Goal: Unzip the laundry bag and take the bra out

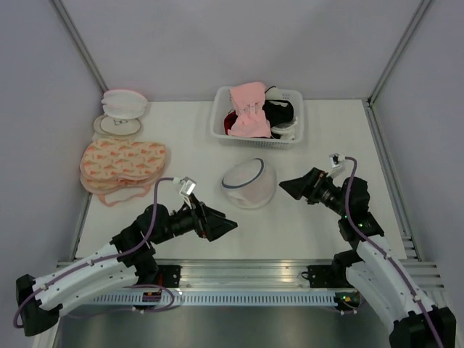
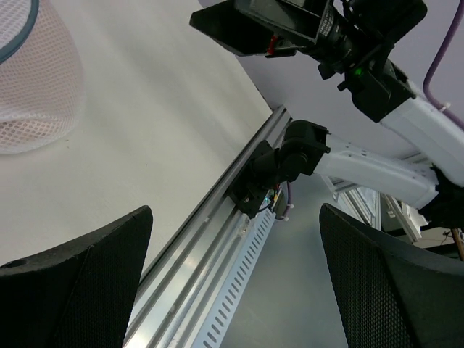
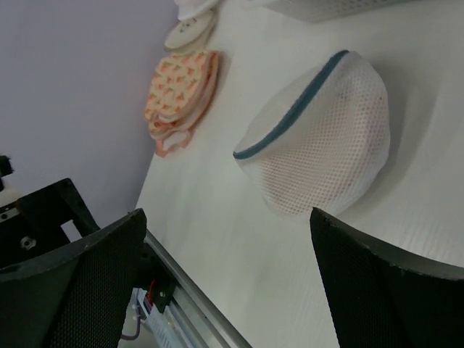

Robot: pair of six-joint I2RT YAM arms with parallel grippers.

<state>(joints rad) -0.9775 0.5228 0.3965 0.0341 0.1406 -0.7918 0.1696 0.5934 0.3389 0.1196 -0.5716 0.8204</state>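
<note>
View from above: the bag [image 1: 249,183] lies near the middle of the table [image 1: 181,145], a little toward the near edge. It is tipped on its side, so the dark zipper rim faces up and left, and it is closed as far as shows. The left gripper [image 1: 226,225] and right gripper [image 1: 286,187] flank it, both spread wide and holding nothing. Each points inward, likely so one can steady the mesh while the other works the zip. A basket [image 1: 255,143] of garments stands at the far edge.

Left wrist view: the fingers [image 2: 80,283] stand wide apart over the near edge, with the bag off to the upper left, well apart from them.

Right wrist view: the jaws are likewise apart, with the bag squarely ahead and untouched. A faint warm tint through the mesh is probably the bra [image 3: 312,181], though its shape cannot be made out. No zip pull shows.
</note>
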